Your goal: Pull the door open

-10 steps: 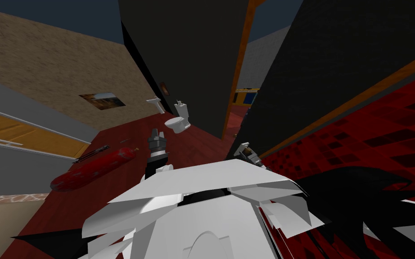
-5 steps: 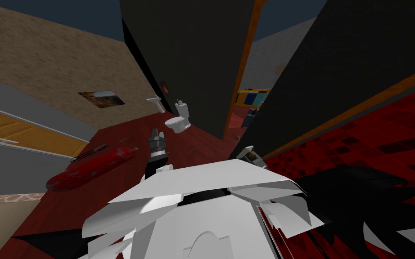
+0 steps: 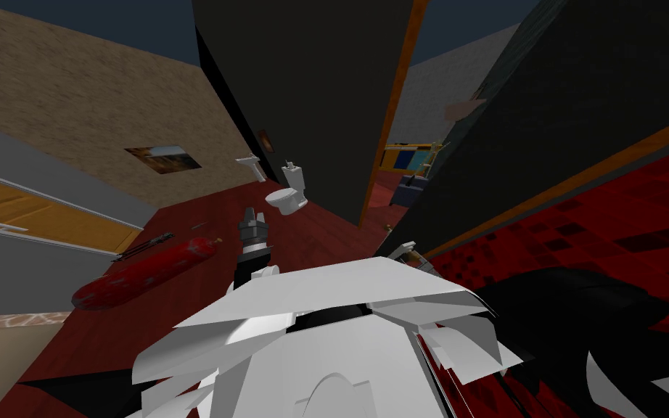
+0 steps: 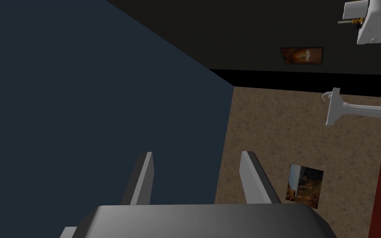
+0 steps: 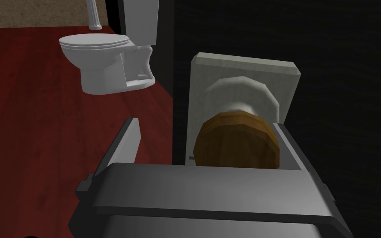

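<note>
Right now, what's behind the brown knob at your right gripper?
A pale round collar on a pale plate, fixed to the dark door. The body of the right gripper hides the lower part of the knob and of the plate.

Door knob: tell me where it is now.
In the right wrist view, the brown door knob sits on a light grey plate on the dark door, between the open fingers of the right gripper.
</note>
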Available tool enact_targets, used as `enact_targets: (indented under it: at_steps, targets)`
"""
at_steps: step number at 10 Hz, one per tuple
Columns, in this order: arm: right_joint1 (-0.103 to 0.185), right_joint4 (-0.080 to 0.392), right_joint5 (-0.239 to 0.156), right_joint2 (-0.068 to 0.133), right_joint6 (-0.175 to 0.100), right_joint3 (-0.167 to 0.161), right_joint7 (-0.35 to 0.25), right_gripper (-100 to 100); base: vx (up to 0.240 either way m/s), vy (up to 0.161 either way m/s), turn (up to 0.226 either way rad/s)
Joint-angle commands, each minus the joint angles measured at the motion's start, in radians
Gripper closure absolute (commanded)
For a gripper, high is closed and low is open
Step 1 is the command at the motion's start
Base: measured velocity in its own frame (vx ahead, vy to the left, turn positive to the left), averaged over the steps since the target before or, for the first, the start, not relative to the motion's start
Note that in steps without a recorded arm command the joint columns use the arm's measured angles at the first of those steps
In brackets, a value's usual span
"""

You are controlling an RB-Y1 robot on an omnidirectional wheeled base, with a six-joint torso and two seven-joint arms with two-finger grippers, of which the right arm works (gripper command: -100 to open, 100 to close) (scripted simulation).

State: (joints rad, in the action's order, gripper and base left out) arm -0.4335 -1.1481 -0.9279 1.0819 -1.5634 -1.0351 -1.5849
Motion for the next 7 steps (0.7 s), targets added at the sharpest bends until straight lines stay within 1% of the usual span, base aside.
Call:
enact_targets:
  at_steps: [1, 2, 3, 5, 6, 7]
  targets:
    - [-0.024, 0.011, 0.016, -0.008, -0.029, -0.023, -0.009, 100, 0.009, -0.019, -0.003]
    - [-0.033, 0.028, 0.022, -0.009, -0.05, -0.03, -0.019, 100, 0.004, -0.029, -0.01]
    - [-0.051, 0.058, 0.032, -0.008, -0.089, -0.043, -0.036, 100, -0.012, -0.039, -0.005]
    - [-0.068, 0.085, 0.04, -0.007, -0.124, -0.054, -0.05, 100, -0.026, -0.059, -0.025]
    - [-0.083, 0.107, 0.046, -0.004, -0.152, -0.064, -0.062, 100, -0.051, -0.101, -0.034]
    - [-0.09, 0.117, 0.048, -0.002, -0.163, -0.067, -0.066, 100, -0.076, -0.095, -0.035]
